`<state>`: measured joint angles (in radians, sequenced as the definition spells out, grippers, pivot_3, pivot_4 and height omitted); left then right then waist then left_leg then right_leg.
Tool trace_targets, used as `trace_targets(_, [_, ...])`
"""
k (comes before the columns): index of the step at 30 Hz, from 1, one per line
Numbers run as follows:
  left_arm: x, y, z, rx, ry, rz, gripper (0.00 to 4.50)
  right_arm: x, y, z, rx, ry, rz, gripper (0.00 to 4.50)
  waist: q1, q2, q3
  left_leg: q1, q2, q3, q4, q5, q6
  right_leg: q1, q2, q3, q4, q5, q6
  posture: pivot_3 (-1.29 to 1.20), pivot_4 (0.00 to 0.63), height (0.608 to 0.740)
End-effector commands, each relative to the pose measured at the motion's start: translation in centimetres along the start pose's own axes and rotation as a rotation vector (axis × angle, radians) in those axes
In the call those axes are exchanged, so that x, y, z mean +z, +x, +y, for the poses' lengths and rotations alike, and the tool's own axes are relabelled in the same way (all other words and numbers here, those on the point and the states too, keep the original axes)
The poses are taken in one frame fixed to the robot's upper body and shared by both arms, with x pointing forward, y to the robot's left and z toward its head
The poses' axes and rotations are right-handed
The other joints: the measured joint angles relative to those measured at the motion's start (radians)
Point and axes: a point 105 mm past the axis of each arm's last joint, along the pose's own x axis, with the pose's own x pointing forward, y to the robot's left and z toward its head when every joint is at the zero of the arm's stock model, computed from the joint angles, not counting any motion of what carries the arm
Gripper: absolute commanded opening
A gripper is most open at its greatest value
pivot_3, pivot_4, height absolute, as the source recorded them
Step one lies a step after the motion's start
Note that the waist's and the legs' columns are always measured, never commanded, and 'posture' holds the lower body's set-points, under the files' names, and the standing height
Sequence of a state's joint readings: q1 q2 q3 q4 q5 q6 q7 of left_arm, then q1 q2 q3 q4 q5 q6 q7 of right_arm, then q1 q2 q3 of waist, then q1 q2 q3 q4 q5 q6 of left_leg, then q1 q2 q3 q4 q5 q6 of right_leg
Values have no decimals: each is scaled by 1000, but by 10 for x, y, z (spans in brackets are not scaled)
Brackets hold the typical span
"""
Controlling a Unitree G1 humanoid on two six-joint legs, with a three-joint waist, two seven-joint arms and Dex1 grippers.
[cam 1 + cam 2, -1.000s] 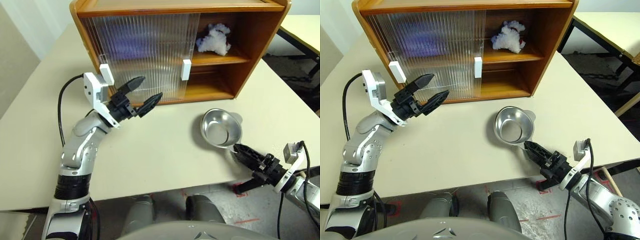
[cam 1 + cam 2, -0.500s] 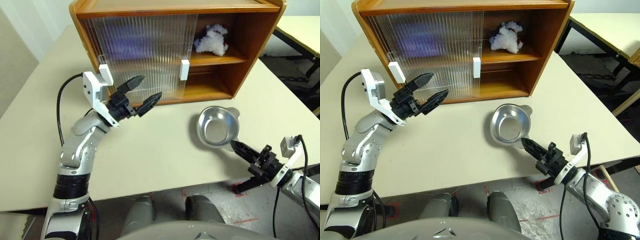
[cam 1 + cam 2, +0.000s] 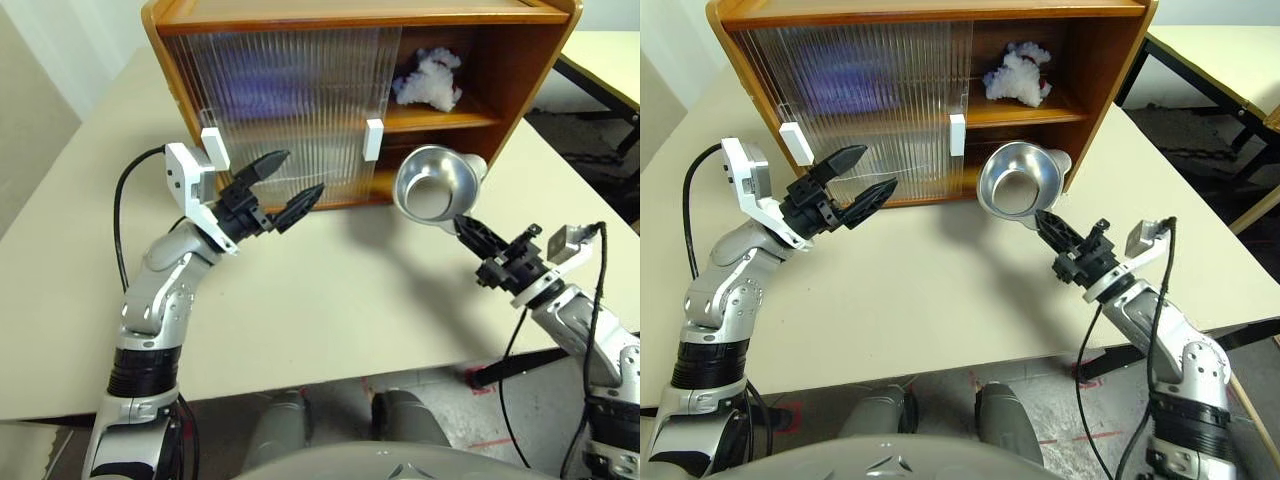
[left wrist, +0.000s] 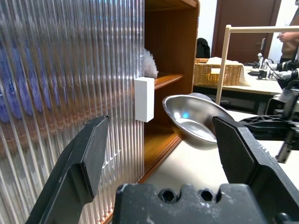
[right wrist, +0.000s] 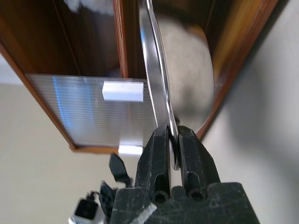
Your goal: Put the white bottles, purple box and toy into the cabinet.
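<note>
Plush, fluffy and white, with a dark red patch just visible at one side, is seen on the upper shelf of the large orange-brown wooden cabinet [image 3: 520, 90]: this is the small toy [image 3: 428, 80], lying in the open right-hand part of that shelf, against the shadowed back. The left part of the cabinet's front is covered by ribbed translucent sliding doors [image 3: 290, 100], each fitted with a white rectangular handle [image 3: 374, 139]; a blurred purple-blue shape is seen through the ribbing behind the upper left, too indistinct to be identified. The cabinet is set on a pale cream table [image 3: 320, 310]. A shallow, shiny metal dish [image 3: 434, 184] is held off the table by its rim, tilted so that its hollow faces away from the cabinet, just in front of the open lower shelf. The rim is pinched between the two black fingers of the right gripper [image 5: 173, 144], which are closed tight on the thin metal edge. The left gripper [image 3: 283, 188] is held above the table just in front of the sliding doors, near the left handle, with its fingers spread wide and nothing between them. In the left wrist view, the dish is seen beyond the fingers [image 4: 79, 163], beside the door edge.
</note>
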<state>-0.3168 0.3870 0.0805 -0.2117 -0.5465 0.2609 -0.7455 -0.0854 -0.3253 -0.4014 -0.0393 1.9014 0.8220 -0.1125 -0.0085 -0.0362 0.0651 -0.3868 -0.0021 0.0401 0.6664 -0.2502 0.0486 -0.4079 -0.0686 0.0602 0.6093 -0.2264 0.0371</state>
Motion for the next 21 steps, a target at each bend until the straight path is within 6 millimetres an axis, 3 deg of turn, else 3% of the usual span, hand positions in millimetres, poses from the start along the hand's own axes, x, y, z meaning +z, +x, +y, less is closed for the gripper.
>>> trace_targets(1, [0, 0, 3, 9, 6, 5, 4500, 10, 5, -9, -19, 36, -47, 65, 0, 0, 0, 0, 0, 0, 0, 0, 0, 0, 0, 0, 0, 0, 0, 53, 24, 740])
trace_targets(10, [2, -2, 4, 21, 14, 7, 4500, 18, 33, -29, -35, 29, -71, 64, -2, 1, 0, 0, 0, 0, 1, 0, 1, 0, 1, 0, 1, 2, -1, 72, 26, 740])
trace_targets(21, [6, -5, 6, 32, 26, 9, 4500, 14, 83, -31, -7, 36, -105, 65, -1, 2, -1, 1, 0, 0, 2, 0, 1, -1, 1, 0, 3, 4, -1, 99, 26, 740])
